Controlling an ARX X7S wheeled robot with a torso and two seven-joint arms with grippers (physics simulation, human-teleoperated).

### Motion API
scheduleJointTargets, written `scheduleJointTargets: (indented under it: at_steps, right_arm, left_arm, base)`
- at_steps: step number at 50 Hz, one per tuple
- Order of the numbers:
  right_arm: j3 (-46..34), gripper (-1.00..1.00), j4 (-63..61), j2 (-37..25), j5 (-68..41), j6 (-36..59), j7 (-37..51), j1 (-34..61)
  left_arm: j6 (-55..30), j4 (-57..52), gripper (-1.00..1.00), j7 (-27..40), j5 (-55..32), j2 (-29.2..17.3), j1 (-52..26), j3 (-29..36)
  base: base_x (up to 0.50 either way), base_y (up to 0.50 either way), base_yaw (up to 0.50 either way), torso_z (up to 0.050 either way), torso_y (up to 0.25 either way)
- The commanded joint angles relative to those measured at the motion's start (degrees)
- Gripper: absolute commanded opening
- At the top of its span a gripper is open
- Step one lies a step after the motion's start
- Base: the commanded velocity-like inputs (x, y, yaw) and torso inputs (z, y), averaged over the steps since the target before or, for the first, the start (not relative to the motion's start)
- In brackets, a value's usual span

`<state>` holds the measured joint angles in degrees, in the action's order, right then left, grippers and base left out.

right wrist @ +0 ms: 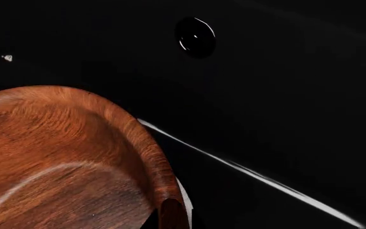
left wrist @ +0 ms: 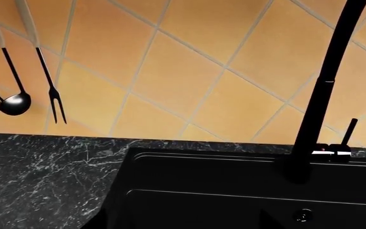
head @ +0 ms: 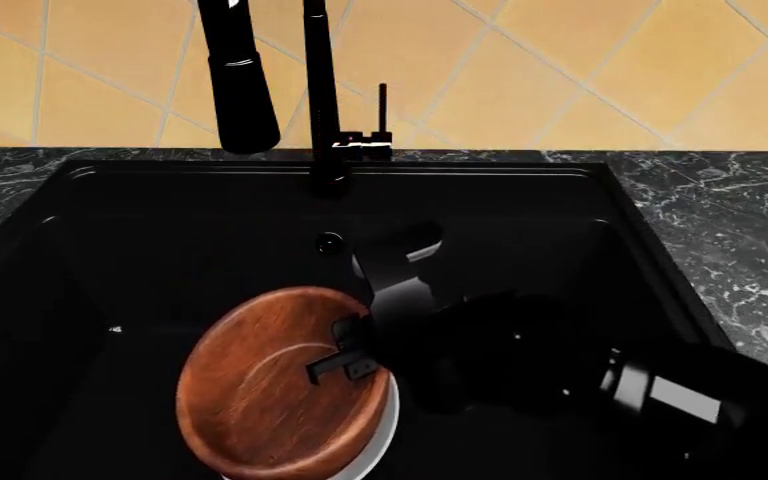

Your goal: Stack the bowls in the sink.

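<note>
Jaws of the right gripper (head: 347,360) pinch the reddish-brown wooden bowl's (head: 271,385) rim.
Black right arm slants down into the black sink (head: 131,230); wooden bowl sits in the glossy white bowl (head: 381,432).

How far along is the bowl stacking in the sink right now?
Nearly done. The wooden bowl already sits in the white bowl, whose rim peeks out beneath it, inside the sink. The right gripper is at the wooden bowl's rim, one finger inside; whether it grips is unclear. What's left: letting go and pulling the arm out. The left gripper isn't visible.
</note>
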<state>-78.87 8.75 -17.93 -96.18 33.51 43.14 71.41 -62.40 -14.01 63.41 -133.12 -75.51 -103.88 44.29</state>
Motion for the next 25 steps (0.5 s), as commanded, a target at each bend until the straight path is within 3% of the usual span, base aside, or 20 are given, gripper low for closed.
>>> scheduleJointTargets:
  at_steps: [1, 23, 24, 25]
  right_arm:
    - [0.2, -1.00, 1.6, 0.8, 1.5, -0.6, -1.2, -0.5]
    - [-1.4, -1.00, 5.6, 3.1, 4.1, -1.2, -2.9, -1.7]
    - [-1.6, 1.00, 5.4, 3.1, 4.3, -0.9, -2.8, -1.4]
    - [-1.7, 1.00, 5.1, 3.0, 4.2, -0.6, -2.6, -1.2]
  left_arm:
    - [0.0, 0.0, 1.00, -0.2, 0.1, -0.2, 0.3, -0.2]
    - [0.4, -0.4, 1.00, -0.8, 0.3, -0.8, 1.1, -0.6]
    - [0.4, -0.4, 1.00, -0.8, 0.4, -0.8, 1.2, -0.7]
    - [0.4, -0.4, 1.00, -0.9, 0.4, -0.9, 1.2, -0.7]
  base:
    - [0.00, 0.00, 0.00, 0.000, 0.000]
    - [0.00, 0.00, 0.00, 0.000, 0.000]
    - [0.00, 0.00, 0.00, 0.000, 0.000]
    - [0.00, 0.00, 0.00, 0.000, 0.000]
